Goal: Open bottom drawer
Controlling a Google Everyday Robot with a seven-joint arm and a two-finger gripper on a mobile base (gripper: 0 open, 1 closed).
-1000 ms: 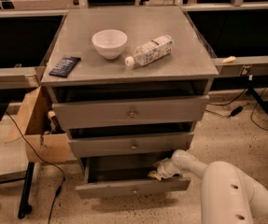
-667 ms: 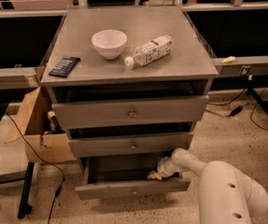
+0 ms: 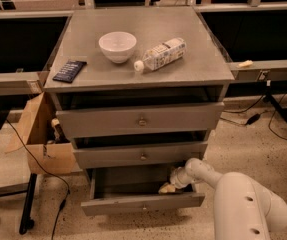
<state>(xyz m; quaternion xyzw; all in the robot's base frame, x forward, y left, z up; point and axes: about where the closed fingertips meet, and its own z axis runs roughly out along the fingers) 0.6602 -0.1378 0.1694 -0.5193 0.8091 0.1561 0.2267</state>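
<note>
The grey cabinet has three drawers. The bottom drawer is the lowest one; it stands pulled out, with its flat grey front forward and its dark inside showing. The middle drawer and the top drawer each show a small brass knob. My white arm comes in from the lower right. My gripper reaches down inside the bottom drawer, just behind the right part of its front.
On the cabinet top stand a white bowl, a lying plastic bottle and a dark flat packet. A cardboard box stands at the cabinet's left. Cables and table legs are at the right.
The bottom drawer has come a little further out, and my gripper has moved with it toward the front. The things on top have not moved.
</note>
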